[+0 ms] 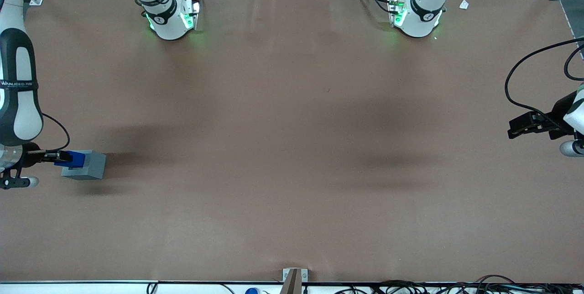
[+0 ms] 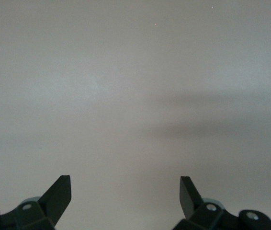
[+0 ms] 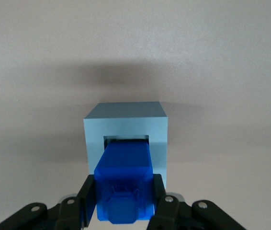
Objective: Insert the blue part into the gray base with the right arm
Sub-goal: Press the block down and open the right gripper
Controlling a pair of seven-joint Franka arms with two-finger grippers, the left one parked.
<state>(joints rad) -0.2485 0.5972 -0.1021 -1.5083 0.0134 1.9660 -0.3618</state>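
The gray base sits on the brown table near the working arm's end. In the right wrist view the gray base shows its square socket, and the lower end of the blue part is in the socket's mouth. The blue part stands on top of the base. My right gripper is shut on the blue part, its black fingers pressed against both sides near the knobbed end. The right arm reaches in from the table's edge.
The brown table cover stretches wide toward the parked arm's end. Two robot bases stand along the table's edge farthest from the front camera. Cables and a small bracket lie along the edge nearest the camera.
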